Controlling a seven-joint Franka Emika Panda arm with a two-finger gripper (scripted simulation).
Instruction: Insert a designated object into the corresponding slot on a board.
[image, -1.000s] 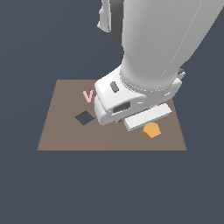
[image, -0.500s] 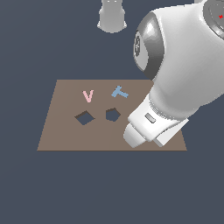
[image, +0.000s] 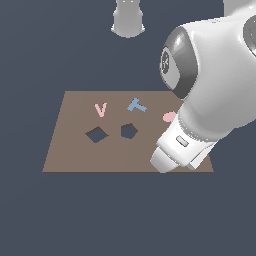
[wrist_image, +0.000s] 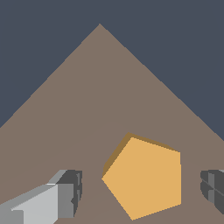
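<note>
The orange pentagon block (wrist_image: 144, 177) lies flat on the brown board (image: 70, 150) and shows only in the wrist view; in the exterior view the arm hides it. My gripper (wrist_image: 140, 192) is open, with one finger (wrist_image: 70, 192) on each side of the block and a gap to both. The dark pentagon slot (image: 129, 131) is near the board's middle, to the exterior view's left of my hand (image: 175, 152). The dark diamond cutout (image: 96, 134) lies further left.
A pink V piece (image: 100, 109) and a blue T (image: 136, 105) lie at the board's far side. A pink heart (image: 169, 117) is partly hidden behind the arm. The robot base (image: 128, 20) stands beyond the board. The board's corner (wrist_image: 99, 26) shows in the wrist view.
The arm has swung to the exterior view's right, uncovering the pentagon slot and the T. It now covers the orange block, which was visible a second ago.
</note>
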